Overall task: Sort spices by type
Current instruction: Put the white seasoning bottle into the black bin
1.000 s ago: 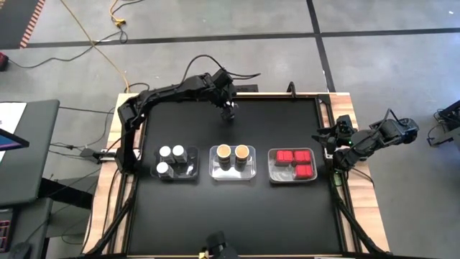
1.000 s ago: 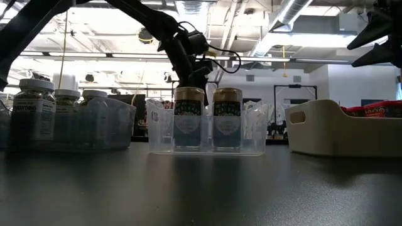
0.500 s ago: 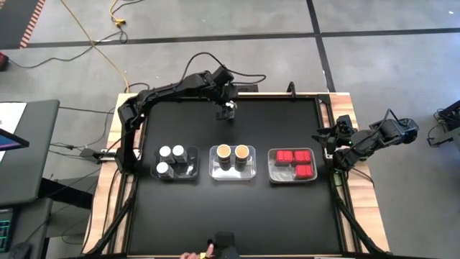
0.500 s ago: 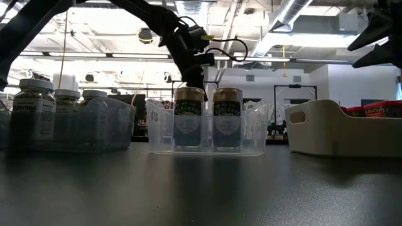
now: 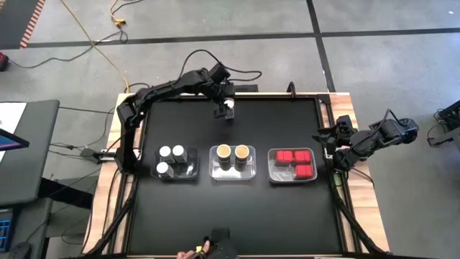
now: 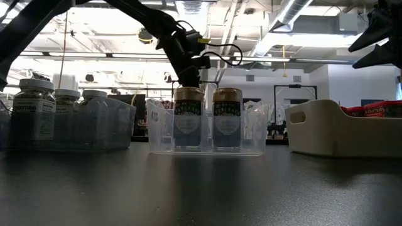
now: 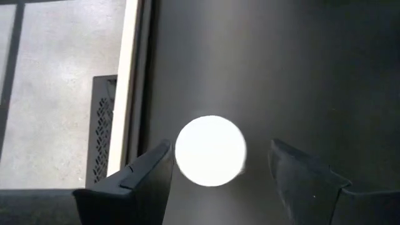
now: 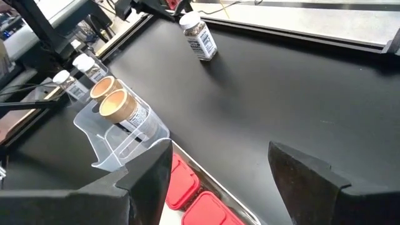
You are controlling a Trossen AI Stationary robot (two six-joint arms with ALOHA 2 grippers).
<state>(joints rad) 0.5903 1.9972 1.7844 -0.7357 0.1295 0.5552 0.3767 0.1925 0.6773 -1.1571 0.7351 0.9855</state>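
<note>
From above, we see the left gripper (image 5: 224, 108) poised over the one stray white-capped jar (image 5: 228, 105) near the table's far edge, well apart from the three trays in the middle row: the left tray (image 5: 192, 162) with three white-capped jars (image 5: 171, 158), the middle tray (image 5: 213, 173) with two tan-topped jars (image 5: 233, 152), the right tray (image 5: 272, 173) with red packets (image 5: 295, 162). The right gripper (image 5: 329, 144) waits at the table's right edge. At table level, the left arm (image 6: 179, 50) hangs behind the tan-topped jars (image 6: 208, 118), and the stray jar is hidden here, so we cannot judge height from this angle. From the left wrist, the white cap (image 7: 210, 150) sits between the two spread fingers (image 7: 134, 181), closer to one than the other; we reckon that if the jaws close off-centre, the nearer finger nudges the jar first and tips or slides it away from the table edge (image 7: 130, 94) just beside it. From the right wrist, the jar (image 8: 198, 37) stands upright and alone, and the right fingers (image 8: 312, 181) are spread with nothing between them. We also think a shallow grip on the smooth cap could slip in transit, and the left tray looks crowded, so a careless drop could knock its neighbours.
</note>
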